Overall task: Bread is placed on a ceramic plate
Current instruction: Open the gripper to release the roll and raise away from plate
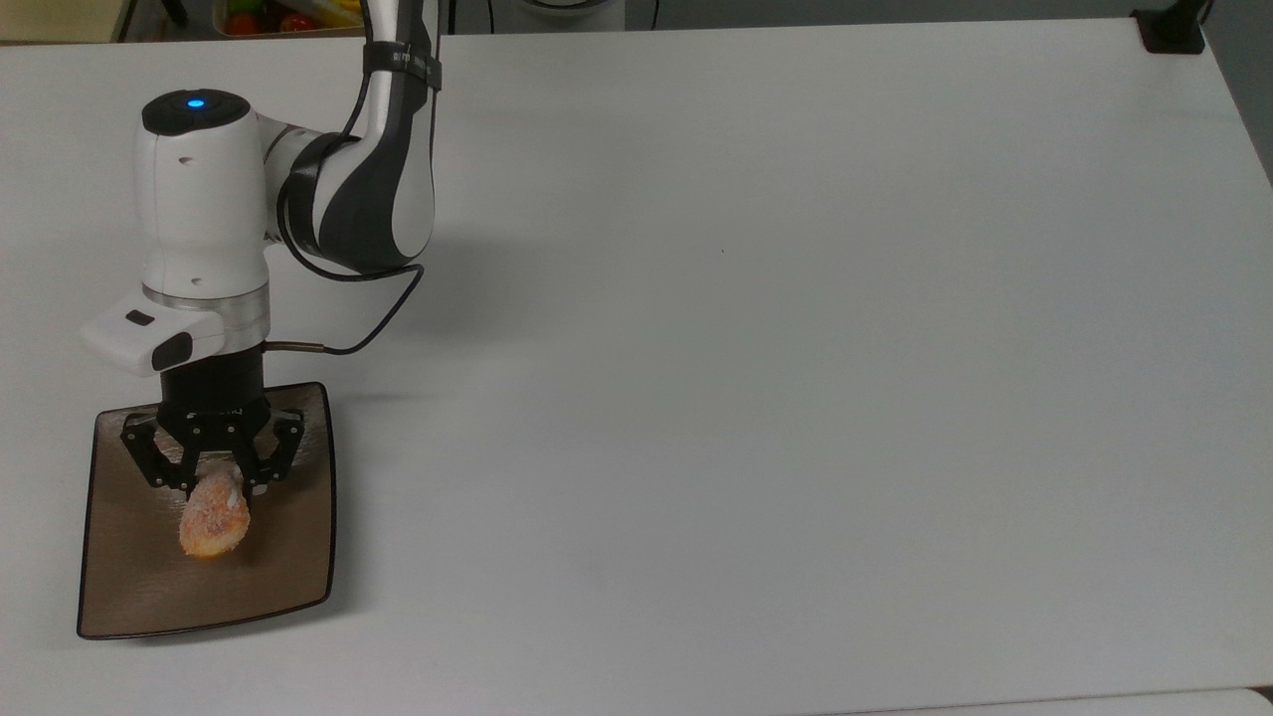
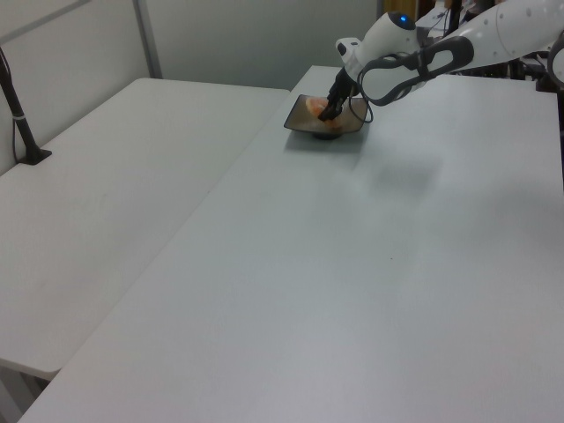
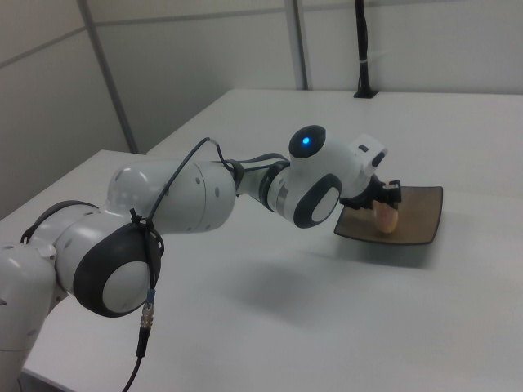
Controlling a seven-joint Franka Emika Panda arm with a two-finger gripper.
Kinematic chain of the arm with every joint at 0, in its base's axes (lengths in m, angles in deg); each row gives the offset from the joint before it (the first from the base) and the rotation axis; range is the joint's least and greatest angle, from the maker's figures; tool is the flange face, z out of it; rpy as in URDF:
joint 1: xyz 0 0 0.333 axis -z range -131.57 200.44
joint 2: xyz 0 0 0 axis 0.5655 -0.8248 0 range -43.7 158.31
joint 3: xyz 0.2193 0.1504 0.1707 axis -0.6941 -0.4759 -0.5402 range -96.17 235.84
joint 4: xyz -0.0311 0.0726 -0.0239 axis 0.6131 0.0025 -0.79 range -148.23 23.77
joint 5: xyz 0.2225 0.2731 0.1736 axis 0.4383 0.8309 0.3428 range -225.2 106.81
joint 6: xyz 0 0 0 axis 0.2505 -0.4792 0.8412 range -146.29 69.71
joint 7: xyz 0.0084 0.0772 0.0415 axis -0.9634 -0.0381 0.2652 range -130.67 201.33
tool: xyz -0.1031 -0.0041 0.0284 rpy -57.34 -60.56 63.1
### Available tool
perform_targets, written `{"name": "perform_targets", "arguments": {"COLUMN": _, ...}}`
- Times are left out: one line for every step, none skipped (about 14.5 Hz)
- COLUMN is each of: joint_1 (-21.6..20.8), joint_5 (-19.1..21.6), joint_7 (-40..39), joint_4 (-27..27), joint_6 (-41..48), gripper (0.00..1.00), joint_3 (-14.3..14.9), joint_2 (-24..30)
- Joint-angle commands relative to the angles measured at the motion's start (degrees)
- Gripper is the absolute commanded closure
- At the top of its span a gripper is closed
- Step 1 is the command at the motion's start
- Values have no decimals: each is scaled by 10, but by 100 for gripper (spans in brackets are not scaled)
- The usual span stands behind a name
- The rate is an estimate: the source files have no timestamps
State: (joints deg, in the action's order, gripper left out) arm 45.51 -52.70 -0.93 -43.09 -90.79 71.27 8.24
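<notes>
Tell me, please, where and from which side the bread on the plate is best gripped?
Probably across its narrow middle, coming straight down from above. The bread is a small oval loaf lying inside the ceramic plate, whose raised rim blocks a side approach. The gripper already holds it, but at a slant, fingers astride one end.

ceramic plate (image 1: 288,567): glossy tan-brown glaze, fine brushed texture
bread (image 1: 213,517): matt, pale speckled crust
desk (image 1: 796,348): smooth matt white
arm (image 1: 204,199): glossy white plastic
</notes>
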Motion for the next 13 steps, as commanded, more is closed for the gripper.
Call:
{"name": "perform_targets", "arguments": {"joint_1": -4, "joint_5": 12, "joint_7": 18, "joint_4": 12, "joint_6": -21, "gripper": 26, "joint_3": 2, "joint_2": -13}}
{"name": "perform_targets", "arguments": {"joint_1": -4, "joint_5": 12, "joint_7": 26, "joint_4": 12, "joint_6": -21, "gripper": 13, "joint_3": 3, "joint_2": -12}}
{"name": "perform_targets", "arguments": {"joint_1": -4, "joint_5": 11, "joint_7": 28, "joint_4": 10, "joint_6": -22, "gripper": 7, "joint_3": 3, "joint_2": -12}}
{"name": "perform_targets", "arguments": {"joint_1": -4, "joint_5": 12, "joint_7": 28, "joint_4": 10, "joint_6": -22, "gripper": 1, "joint_3": 3, "joint_2": -11}}
{"name": "perform_targets", "arguments": {"joint_1": -4, "joint_5": 12, "joint_7": 28, "joint_4": 9, "joint_6": -21, "gripper": 0, "joint_3": 3, "joint_2": -9}}
{"name": "perform_targets", "arguments": {"joint_1": -3, "joint_5": 12, "joint_7": 28, "joint_4": 8, "joint_6": -22, "gripper": 0, "joint_3": 3, "joint_2": -3}}
{"name": "perform_targets", "arguments": {"joint_1": -3, "joint_5": 13, "joint_7": 29, "joint_4": -3, "joint_6": -21, "gripper": 0, "joint_3": 3, "joint_2": 11}}
{"name": "perform_targets", "arguments": {"joint_1": -3, "joint_5": 15, "joint_7": 29, "joint_4": -13, "joint_6": -20, "gripper": 0, "joint_3": 3, "joint_2": 26}}
{"name": "perform_targets", "arguments": {"joint_1": -4, "joint_5": 16, "joint_7": 29, "joint_4": -34, "joint_6": -17, "gripper": 0, "joint_3": 2, "joint_2": 55}}
{"name": "perform_targets", "arguments": {"joint_1": -4, "joint_5": 15, "joint_7": 46, "joint_4": -65, "joint_6": -16, "gripper": 0, "joint_3": 3, "joint_2": 87}}
{"name": "perform_targets", "arguments": {"joint_1": -4, "joint_5": 14, "joint_7": 67, "joint_4": -78, "joint_6": -13, "gripper": 0, "joint_3": 3, "joint_2": 106}}
{"name": "perform_targets", "arguments": {"joint_1": -4, "joint_5": 12, "joint_7": 84, "joint_4": -91, "joint_6": -10, "gripper": 0, "joint_3": 3, "joint_2": 126}}
{"name": "perform_targets", "arguments": {"joint_1": -5, "joint_5": 12, "joint_7": 96, "joint_4": -110, "joint_6": 1, "gripper": 0, "joint_3": 3, "joint_2": 149}}
